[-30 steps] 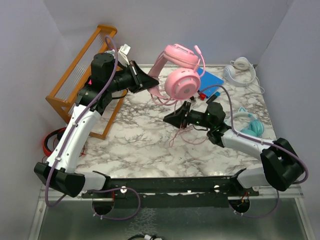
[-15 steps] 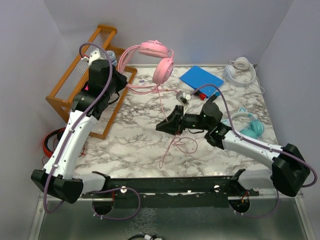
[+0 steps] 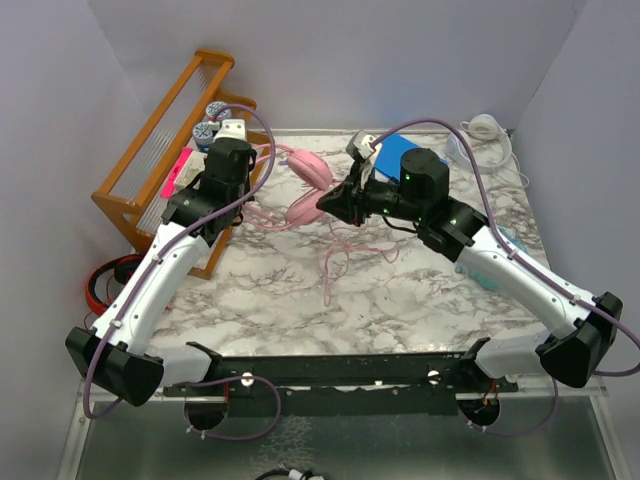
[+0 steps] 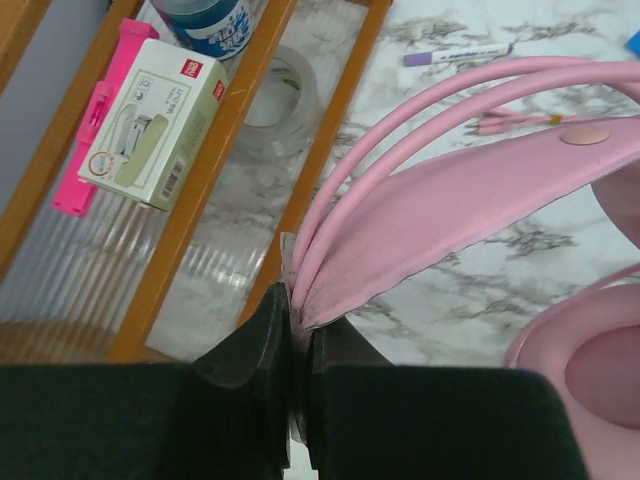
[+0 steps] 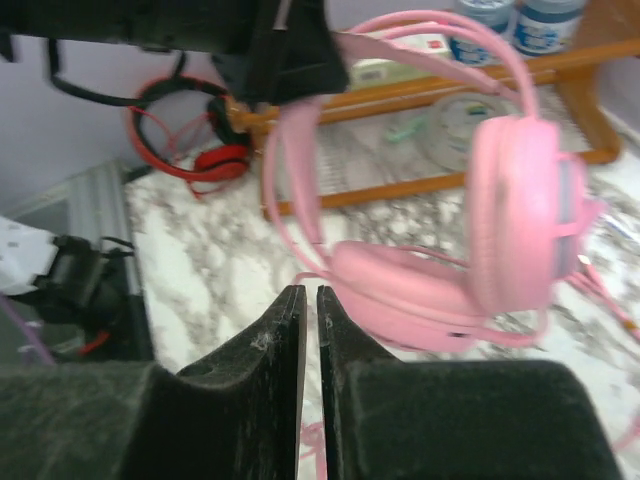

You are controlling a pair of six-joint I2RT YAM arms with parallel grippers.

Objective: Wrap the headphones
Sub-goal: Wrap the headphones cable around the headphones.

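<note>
Pincer L [image 4: 296, 312] grips pink headphones [image 4: 450, 200], pincer R [image 5: 311, 298] narrow, over marble tbl [image 3: 400, 300], pale walls [image 3: 420, 60].

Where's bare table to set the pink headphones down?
Free: the near strip of table between the pink cable and the base rail. Crowded: far left, wooden rack and pink headphones; far right, blue pad and white headphones.

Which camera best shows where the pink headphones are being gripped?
The left wrist view: up close, the left end effector is shut on the headband end of the pink headphones. The top view shows that grip small and distant; the right wrist view shows it blurred near the top.
</note>
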